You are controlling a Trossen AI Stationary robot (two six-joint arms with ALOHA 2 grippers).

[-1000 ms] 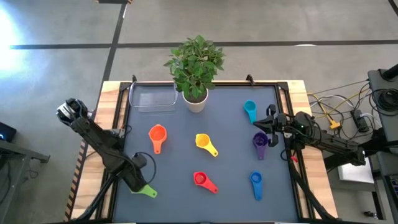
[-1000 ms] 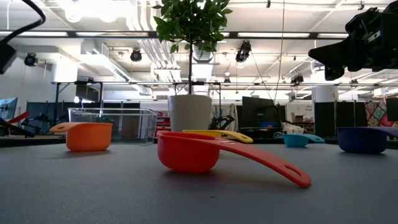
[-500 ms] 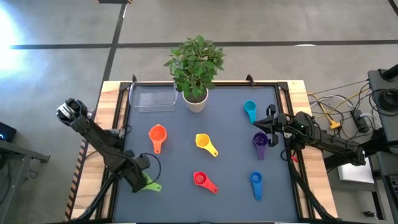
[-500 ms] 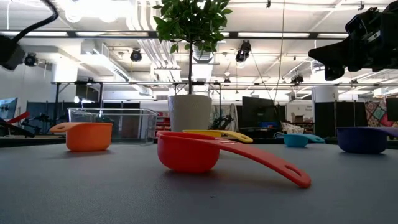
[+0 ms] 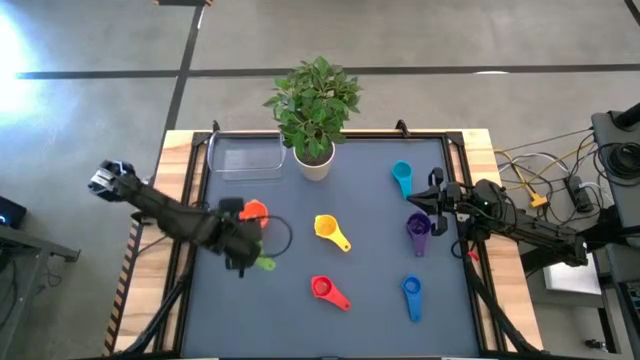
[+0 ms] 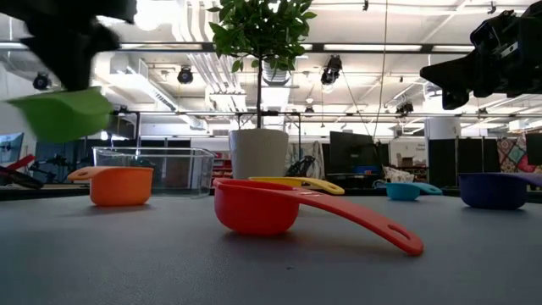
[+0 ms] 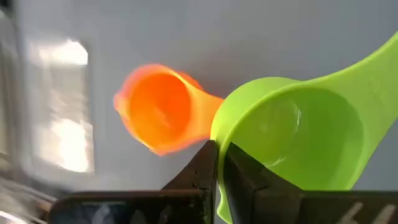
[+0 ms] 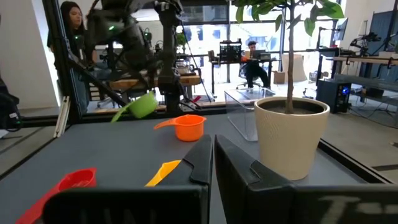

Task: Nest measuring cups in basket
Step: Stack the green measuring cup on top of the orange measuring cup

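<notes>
High view, left end effector (image 5: pixel 245 256) gripping green cup (image 5: pixel 264 264)

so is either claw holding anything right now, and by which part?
Left claw holds the small green plastic measuring cup by its bowl rim, lifted off the table. Right claw is shut on nothing.

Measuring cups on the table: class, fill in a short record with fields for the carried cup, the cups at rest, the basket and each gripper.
carried cup: green cup, lifted off the mat
holder: left gripper, shut on it
cups at rest: orange cup, yellow cup, red cup, purple cup, teal cup, blue cup
basket: basket, no cups inside
right gripper: right gripper, shut, beside purple cup
</notes>
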